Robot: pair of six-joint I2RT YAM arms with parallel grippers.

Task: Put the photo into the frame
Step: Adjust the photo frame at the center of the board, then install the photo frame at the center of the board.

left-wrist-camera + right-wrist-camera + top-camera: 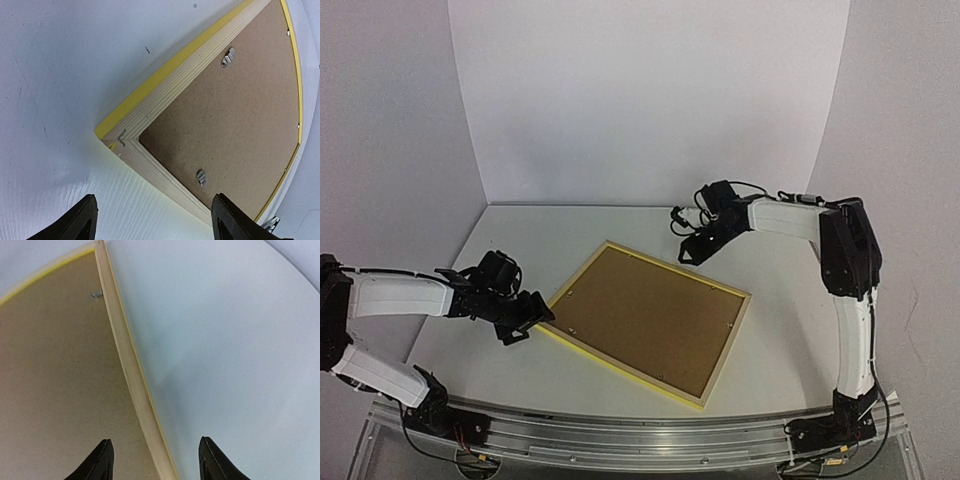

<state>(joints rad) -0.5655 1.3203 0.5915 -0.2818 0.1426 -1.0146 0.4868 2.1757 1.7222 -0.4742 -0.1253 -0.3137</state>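
Note:
The frame (647, 320) lies face down in the middle of the table, yellow-edged wood with its brown backing board (645, 312) showing. The photo is not in view. My left gripper (528, 318) is open just off the frame's left corner; the left wrist view shows that corner (117, 142) and two metal clips (227, 56) between the open jaws. My right gripper (698, 246) is open over the frame's far edge; the right wrist view shows the wooden edge (131, 370) running between its fingertips (102, 457).
White table surface (520, 240) lies left and behind the frame. White walls enclose the back and sides. A metal rail (640, 435) runs along the near edge by the arm bases.

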